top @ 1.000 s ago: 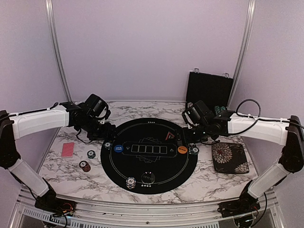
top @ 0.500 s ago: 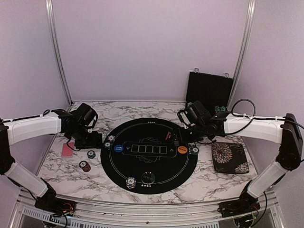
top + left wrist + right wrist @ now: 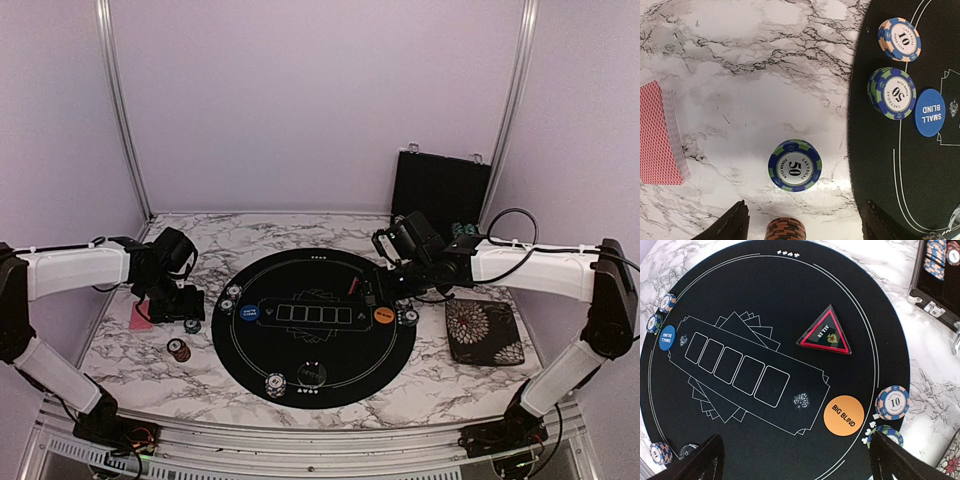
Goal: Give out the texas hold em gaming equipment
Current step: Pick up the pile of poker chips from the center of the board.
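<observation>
My left gripper (image 3: 186, 303) hangs open over the marble left of the round black mat (image 3: 315, 395). In the left wrist view a blue-green 50 chip (image 3: 795, 165) lies just ahead of its open gripper (image 3: 805, 227). A red-orange chip stack (image 3: 785, 230) stands between the fingers, untouched. The red-backed card deck (image 3: 657, 135) lies to the left. My right gripper (image 3: 378, 292) is open above the mat's right side, with nothing held. Below it I see the orange big blind button (image 3: 843, 415), a 10 chip (image 3: 893, 402) and the blue small blind button (image 3: 667, 337).
A red-edged triangular all-in marker (image 3: 825, 332) lies on the mat. The black chip case (image 3: 440, 190) stands open at the back right. A floral pad (image 3: 482, 332) lies right of the mat. A chip stack (image 3: 275, 384) and a black button (image 3: 313, 373) sit at the mat's near edge.
My left arm has drawn back from the mat's left edge to the chips beside the card deck. The right gripper has shifted slightly left. Both stayed open.
</observation>
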Controlling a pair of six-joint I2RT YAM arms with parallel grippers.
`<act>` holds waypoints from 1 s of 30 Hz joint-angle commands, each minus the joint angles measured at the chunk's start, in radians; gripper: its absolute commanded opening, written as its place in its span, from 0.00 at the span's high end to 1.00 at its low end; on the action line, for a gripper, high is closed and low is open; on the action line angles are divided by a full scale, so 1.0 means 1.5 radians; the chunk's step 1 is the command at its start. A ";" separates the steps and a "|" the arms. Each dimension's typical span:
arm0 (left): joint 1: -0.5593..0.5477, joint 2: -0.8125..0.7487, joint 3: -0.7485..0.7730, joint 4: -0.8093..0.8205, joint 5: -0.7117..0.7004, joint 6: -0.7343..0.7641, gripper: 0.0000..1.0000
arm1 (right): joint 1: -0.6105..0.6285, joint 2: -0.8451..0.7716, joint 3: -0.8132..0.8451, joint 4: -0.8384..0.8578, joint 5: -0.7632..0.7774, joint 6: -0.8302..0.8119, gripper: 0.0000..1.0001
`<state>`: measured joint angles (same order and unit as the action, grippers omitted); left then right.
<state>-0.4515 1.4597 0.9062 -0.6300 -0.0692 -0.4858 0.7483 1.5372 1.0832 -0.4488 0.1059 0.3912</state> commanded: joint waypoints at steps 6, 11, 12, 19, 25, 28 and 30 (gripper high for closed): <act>0.022 0.028 -0.021 0.022 0.009 0.021 0.21 | 0.006 -0.026 -0.005 0.008 0.010 -0.003 0.02; 0.024 0.043 -0.028 0.035 0.015 0.023 0.21 | 0.006 -0.030 -0.007 0.005 0.013 -0.002 0.01; 0.023 0.046 -0.028 0.037 0.016 0.023 0.21 | 0.006 -0.031 -0.008 0.005 0.013 -0.001 0.02; 0.024 0.067 -0.023 0.048 0.013 0.027 0.21 | 0.006 -0.038 -0.015 0.003 0.017 0.002 0.01; 0.026 0.100 -0.003 0.052 0.002 0.038 0.26 | 0.005 -0.048 -0.022 0.001 0.024 0.005 0.02; 0.026 0.117 0.006 0.053 0.000 0.042 0.29 | 0.005 -0.054 -0.027 0.001 0.026 0.006 0.02; 0.026 0.124 0.011 0.055 -0.001 0.045 0.30 | 0.005 -0.057 -0.030 0.000 0.028 0.008 0.01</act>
<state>-0.4175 1.6199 0.8883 -0.5575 -0.0544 -0.4397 0.7486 1.4876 1.0458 -0.4496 0.1253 0.3927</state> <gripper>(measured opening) 0.713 0.985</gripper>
